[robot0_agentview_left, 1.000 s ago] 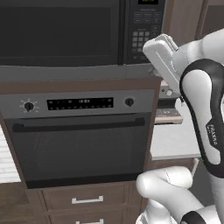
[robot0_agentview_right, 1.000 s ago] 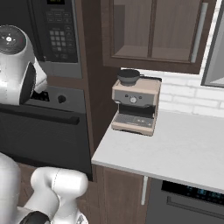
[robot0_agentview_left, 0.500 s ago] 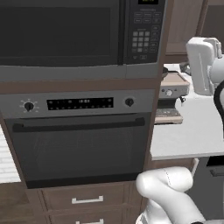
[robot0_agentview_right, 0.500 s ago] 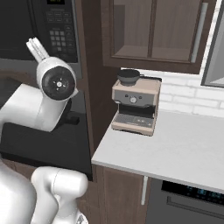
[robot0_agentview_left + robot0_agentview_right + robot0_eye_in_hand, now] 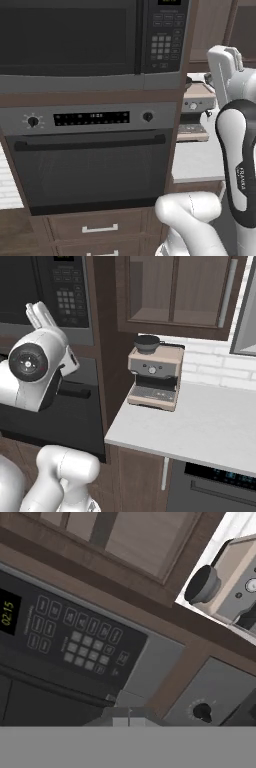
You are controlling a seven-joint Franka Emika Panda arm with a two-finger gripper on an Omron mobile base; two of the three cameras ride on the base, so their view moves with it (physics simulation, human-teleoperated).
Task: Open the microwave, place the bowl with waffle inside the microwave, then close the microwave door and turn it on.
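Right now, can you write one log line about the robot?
microwave door: shut | keypad: display lit | gripper: shut, empty, near keypad | coffee machine: on counter

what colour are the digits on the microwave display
Yellow-green on black, clearest in the hand view on the microwave display.

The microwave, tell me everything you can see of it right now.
The microwave is a wide built-in unit in a grey frame, set in dark wood cabinetry directly above the oven. Its dark glass door is shut. A black keypad with rows of grey buttons fills the right side, and the hand view shows a small display lit yellow-green. Nothing touches it.
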